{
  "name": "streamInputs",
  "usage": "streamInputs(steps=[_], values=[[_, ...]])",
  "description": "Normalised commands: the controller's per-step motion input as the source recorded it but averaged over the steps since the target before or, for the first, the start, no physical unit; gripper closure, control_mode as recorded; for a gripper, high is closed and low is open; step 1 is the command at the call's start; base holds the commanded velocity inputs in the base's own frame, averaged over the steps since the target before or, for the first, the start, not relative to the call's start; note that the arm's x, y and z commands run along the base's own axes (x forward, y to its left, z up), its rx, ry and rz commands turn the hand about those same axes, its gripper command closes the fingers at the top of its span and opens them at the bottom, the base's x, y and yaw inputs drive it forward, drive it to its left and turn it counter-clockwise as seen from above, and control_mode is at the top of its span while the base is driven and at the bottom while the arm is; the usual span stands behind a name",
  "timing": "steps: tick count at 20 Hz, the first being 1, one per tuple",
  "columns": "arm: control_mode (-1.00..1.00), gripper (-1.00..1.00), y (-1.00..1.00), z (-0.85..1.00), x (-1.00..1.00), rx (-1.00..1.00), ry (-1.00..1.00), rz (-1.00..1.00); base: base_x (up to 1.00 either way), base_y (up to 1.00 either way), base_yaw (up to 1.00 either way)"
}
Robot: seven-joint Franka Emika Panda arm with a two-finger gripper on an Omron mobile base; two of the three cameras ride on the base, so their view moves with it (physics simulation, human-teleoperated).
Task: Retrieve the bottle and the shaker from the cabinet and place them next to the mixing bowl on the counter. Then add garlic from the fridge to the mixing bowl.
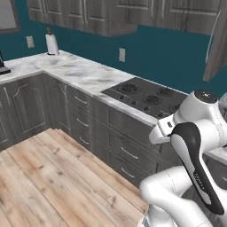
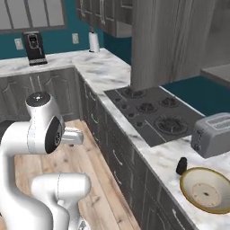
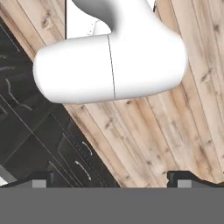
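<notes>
Marble counter (image 2: 112,74) holds mixing bowl (image 2: 205,192) near edge; gripper (image 3: 112,177) wide open, empty — careless placement could knock it off.

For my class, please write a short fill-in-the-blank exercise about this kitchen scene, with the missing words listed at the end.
1. The mixing bowl sits on the counter just in front of the silver ____.
2. The stovetop shows ____ round burners.
3. The paper towel roll stands ____ on the counter against the teal wall.
4. In the hand view, the gripper points down at the wooden floor with its jaws ____.

Missing words: toaster; four; upright; open
</notes>
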Motion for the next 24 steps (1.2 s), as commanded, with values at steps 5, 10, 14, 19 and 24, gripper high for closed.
streamInputs(steps=[5, 10, 14, 19, 24], values=[[1.00, -1.00, 0.00, 0.00, 0.00, 0.00, 0.00, 0.00, 0.09, 0.00, 0.45], [1.00, -1.00, 0.00, 0.00, 0.00, 0.00, 0.00, 0.00, 0.19, 0.00, 0.44], [1.00, -1.00, 0.00, 0.00, 0.00, 0.00, 0.00, 0.00, 0.15, 0.03, 0.44], [1.00, -1.00, 0.00, 0.00, 0.00, 0.00, 0.00, 0.00, 0.14, 0.19, 0.33], [1.00, -1.00, 0.00, 0.00, 0.00, 0.00, 0.00, 0.00, 0.38, 0.32, 0.26]])
